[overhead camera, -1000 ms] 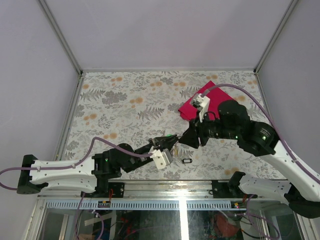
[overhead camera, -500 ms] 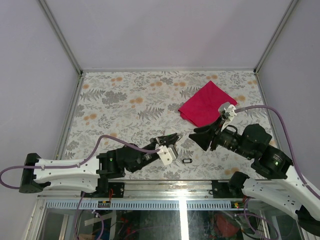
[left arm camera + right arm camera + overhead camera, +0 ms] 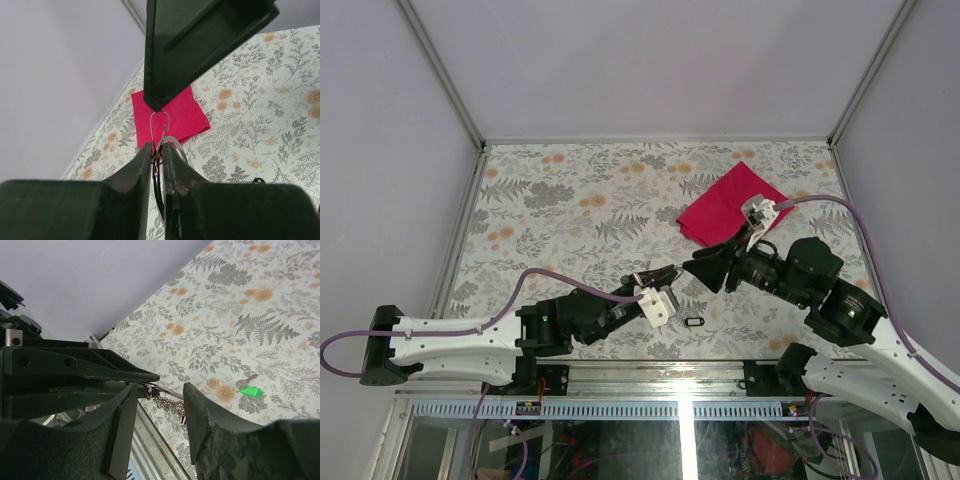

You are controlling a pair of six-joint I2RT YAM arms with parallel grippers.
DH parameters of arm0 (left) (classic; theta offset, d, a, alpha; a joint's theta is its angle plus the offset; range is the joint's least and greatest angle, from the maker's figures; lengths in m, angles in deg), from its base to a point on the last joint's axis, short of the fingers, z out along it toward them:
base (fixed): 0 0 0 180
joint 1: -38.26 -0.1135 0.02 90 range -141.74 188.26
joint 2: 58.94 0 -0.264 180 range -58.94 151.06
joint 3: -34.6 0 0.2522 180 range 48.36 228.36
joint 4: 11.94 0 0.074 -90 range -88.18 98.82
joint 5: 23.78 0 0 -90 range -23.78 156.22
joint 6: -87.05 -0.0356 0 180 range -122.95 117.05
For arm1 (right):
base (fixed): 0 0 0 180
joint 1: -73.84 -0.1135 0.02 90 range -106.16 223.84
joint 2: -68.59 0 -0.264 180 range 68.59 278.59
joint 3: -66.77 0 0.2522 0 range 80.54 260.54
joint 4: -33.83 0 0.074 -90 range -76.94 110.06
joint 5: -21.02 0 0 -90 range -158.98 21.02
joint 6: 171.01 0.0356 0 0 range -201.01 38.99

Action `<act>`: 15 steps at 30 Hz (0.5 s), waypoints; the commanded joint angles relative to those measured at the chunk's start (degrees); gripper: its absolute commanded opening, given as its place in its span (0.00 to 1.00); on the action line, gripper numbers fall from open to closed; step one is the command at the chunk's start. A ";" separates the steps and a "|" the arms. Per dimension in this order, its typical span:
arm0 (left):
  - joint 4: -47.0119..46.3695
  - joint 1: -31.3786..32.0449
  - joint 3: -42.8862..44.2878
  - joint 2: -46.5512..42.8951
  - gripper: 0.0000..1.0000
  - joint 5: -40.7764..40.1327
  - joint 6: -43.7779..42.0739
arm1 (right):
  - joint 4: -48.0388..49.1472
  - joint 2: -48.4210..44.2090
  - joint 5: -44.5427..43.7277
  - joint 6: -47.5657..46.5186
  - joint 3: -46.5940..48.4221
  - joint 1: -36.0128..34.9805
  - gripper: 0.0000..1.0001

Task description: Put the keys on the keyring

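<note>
My left gripper is shut on the keyring, a thin silver wire loop that sticks out past its fingertips. In the right wrist view the keyring has a short beaded chain hanging from it. My right gripper is open, its jaws either side of the ring and the left fingertips, not closed on anything. One black key tag lies on the table near the front edge. A green tag with a metal key lies on the table beyond.
A red cloth lies at the back right of the flowered table. Grey walls close in the sides and back. The metal front rail runs in front of both grippers.
My right gripper drew back to the right half a second ago and has come in again to the left gripper's tips. The left gripper still holds the ring, barely moved.
</note>
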 commanded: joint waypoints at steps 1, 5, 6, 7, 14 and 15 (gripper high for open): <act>-1.80 0.34 2.43 -0.19 0.00 -1.37 0.66 | 1.02 2.31 2.81 1.93 3.40 0.29 0.47; -1.44 0.41 2.46 -0.03 0.00 -1.41 0.66 | 1.39 3.38 4.60 2.87 3.37 0.25 0.44; -1.37 0.40 2.57 -0.07 0.00 -1.34 0.68 | 1.49 3.49 4.75 3.13 3.38 0.30 0.42; -1.35 0.42 2.55 -0.07 0.00 -1.27 0.67 | 1.66 3.61 4.84 3.35 3.32 0.24 0.40; -0.79 0.44 2.74 -0.25 0.00 -1.01 0.86 | 3.28 3.10 4.95 3.80 2.55 0.24 0.05; -0.74 0.42 2.78 -0.27 0.00 -0.92 0.87 | 3.53 2.81 5.02 3.68 2.39 0.23 0.02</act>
